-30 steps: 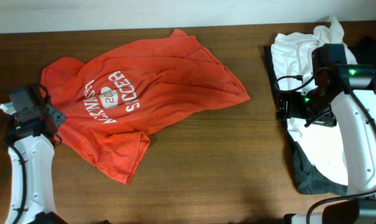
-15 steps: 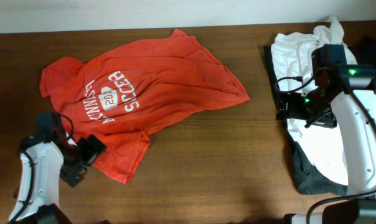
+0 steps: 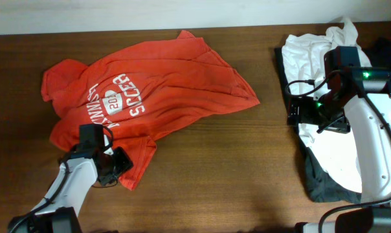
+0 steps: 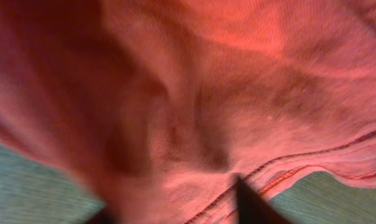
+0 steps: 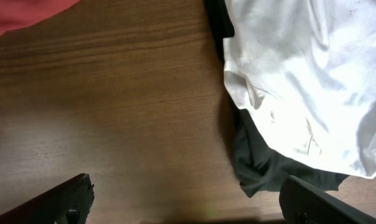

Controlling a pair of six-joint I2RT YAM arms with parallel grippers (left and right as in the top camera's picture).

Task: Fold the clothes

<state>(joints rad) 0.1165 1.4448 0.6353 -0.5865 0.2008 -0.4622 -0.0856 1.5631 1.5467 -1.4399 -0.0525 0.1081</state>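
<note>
The wooden table (image 3: 215,175) fills the overhead view. The orange-red T-shirt (image 3: 176,84) lies crumpled on its left half and is not yet spread flat. At the right edge of the frame the white tee (image 3: 305,48) rests in a heap on a dark garment (image 3: 318,184). The right gripper (image 5: 189,198) hovers just left of this heap, its two fingers wide apart and nothing between them. The left gripper (image 3: 114,167) is in the lower left of the frame, down on the flap of the shirt that reaches toward the bottom edge. Its own camera shows only red cloth very close and a stitched hem (image 4: 312,165) (the picture is blurred), so one cannot tell whether the jaws have closed on the cloth. The step in hand seems to be taking this edge in order to pull the shirt flat. It would go well if the fingers catch the hem itself and only one layer, then draw outward slowly and low over the table, so that the cloth does not bunch. The shirt's longest stretch runs from the left side toward the centre right of the frame. The white lettering (image 3: 121,97) stands steeply and upside down there, and which end is the collar cannot be told.
</note>
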